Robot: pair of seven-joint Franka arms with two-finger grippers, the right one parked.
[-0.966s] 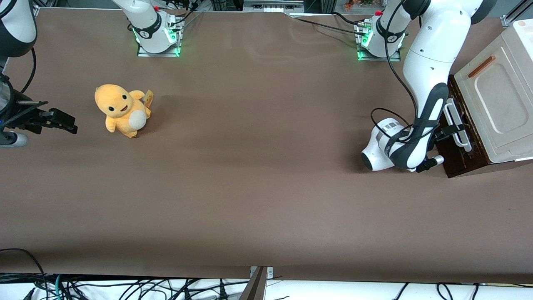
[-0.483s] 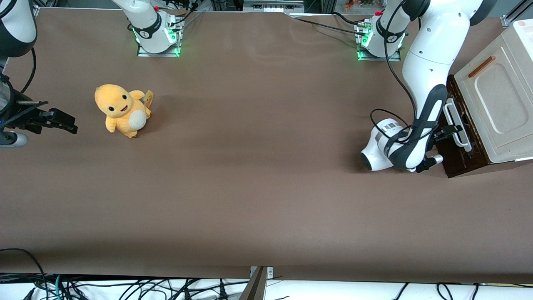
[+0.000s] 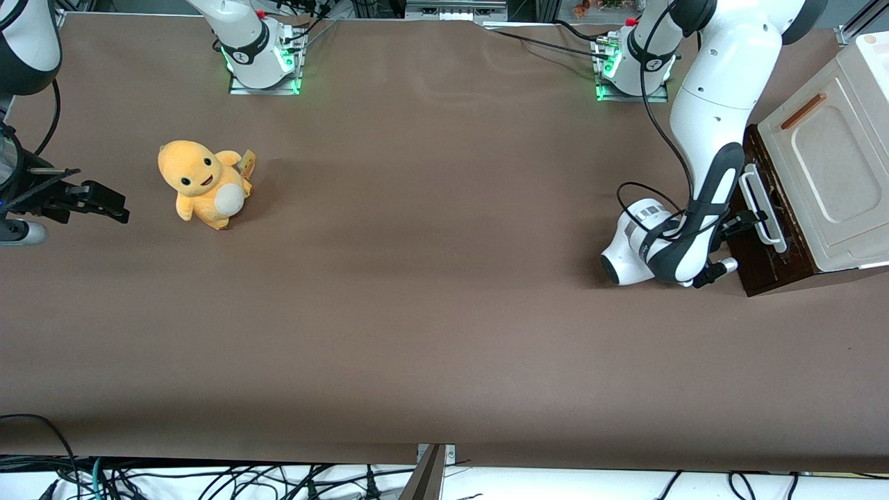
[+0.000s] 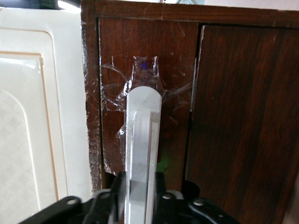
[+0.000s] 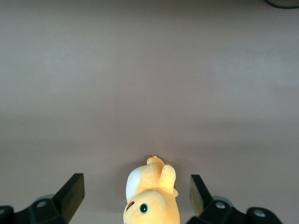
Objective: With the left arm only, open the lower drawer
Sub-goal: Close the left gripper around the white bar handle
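Drawer: the lower drawer point(image 3: 762, 215) sits at the working arm's end of the table, dark brown wood, looking barely open.
Handle: white loop handle point(image 4: 141, 154) runs long from 12 to 6 in the wrist view.
Gripper: gripper point(image 4: 140, 201) squeezes the handle tight, the drawer front straight ahead of it.
Toy: yellow plush point(image 3: 201, 182) far toward the parked arm.

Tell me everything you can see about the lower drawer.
The lower drawer has a dark brown, wood-grain front, scuffed along one edge, beside a cream panel at the working arm's end of the table. A white loop handle stands out from the front, with clear tape stuck around its base. It looks barely opened, if at all; no tray shows. The gripper straddles the handle, a finger on each side, seemingly clamped on it.
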